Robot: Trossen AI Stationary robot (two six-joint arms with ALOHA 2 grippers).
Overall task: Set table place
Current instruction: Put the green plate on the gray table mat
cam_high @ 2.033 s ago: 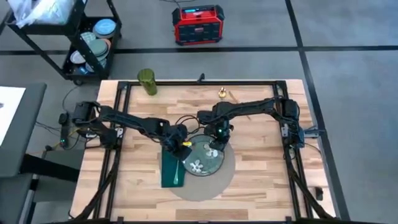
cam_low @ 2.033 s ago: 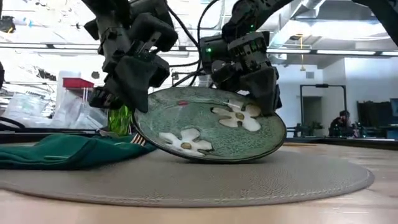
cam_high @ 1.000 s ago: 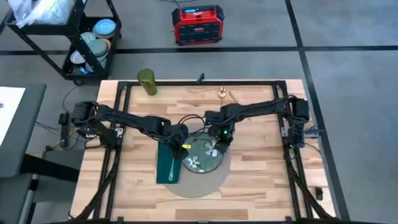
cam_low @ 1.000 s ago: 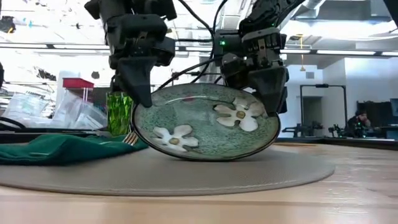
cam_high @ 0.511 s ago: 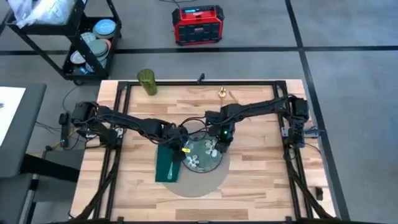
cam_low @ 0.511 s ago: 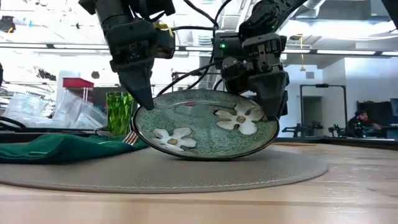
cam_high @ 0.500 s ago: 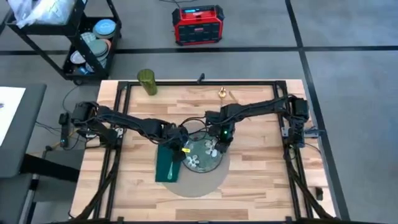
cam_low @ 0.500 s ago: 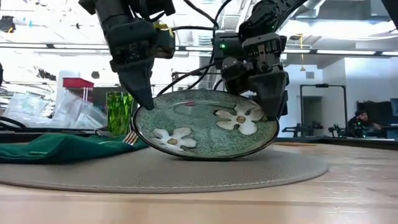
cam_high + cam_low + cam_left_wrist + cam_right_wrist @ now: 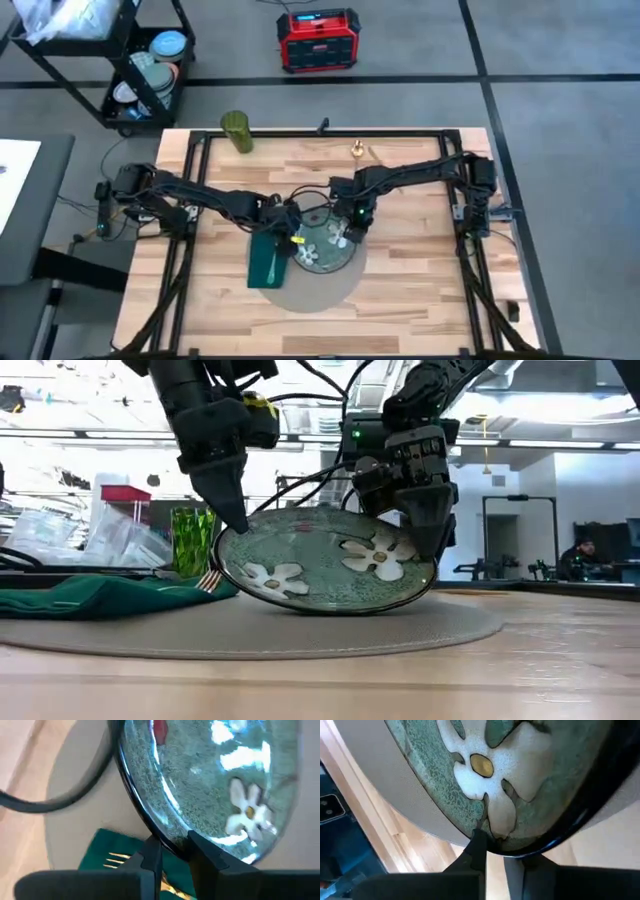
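A green plate (image 9: pixel 321 251) with white flowers stands tilted on the round grey-beige place mat (image 9: pixel 305 292), which lies on the wooden table (image 9: pixel 420 290). The plate's near rim (image 9: pixel 330 607) rests on the mat and its far rim is raised. My left gripper (image 9: pixel 286 236) is shut on the plate's left rim. My right gripper (image 9: pixel 349 233) is shut on its right rim. A folded green napkin (image 9: pixel 266 264) with a fork (image 9: pixel 210 582) lies on the mat's left part. My left gripper pinches the plate's left rim (image 9: pixel 169 843) between its two fingers, one finger (image 9: pixel 151 858) under the plate and one on its face. The fingers come from above, pointing down. The plate is tilted, its near rim on the mat. My right gripper pinches the plate's right rim (image 9: pixel 501 848) between its two fingers, one finger (image 9: pixel 477 851) on the flowered face and one behind. The fingers slant down from above and from the right. The held side is raised off the mat.
A green glass (image 9: pixel 237 131) stands at the table's far left edge and a small brass thing (image 9: pixel 357 151) at the far middle. Beyond the table are a wheeled cart (image 9: pixel 145 70) with dishes and a red box (image 9: pixel 318 40) on the floor. Bare wood lies right of the mat.
Both grippers have gone a little toward the table's far left with the plate and lowered it, so it now tilts less steeply. The mat under the plate's near rim has slid the same way, carrying the napkin and fork along.
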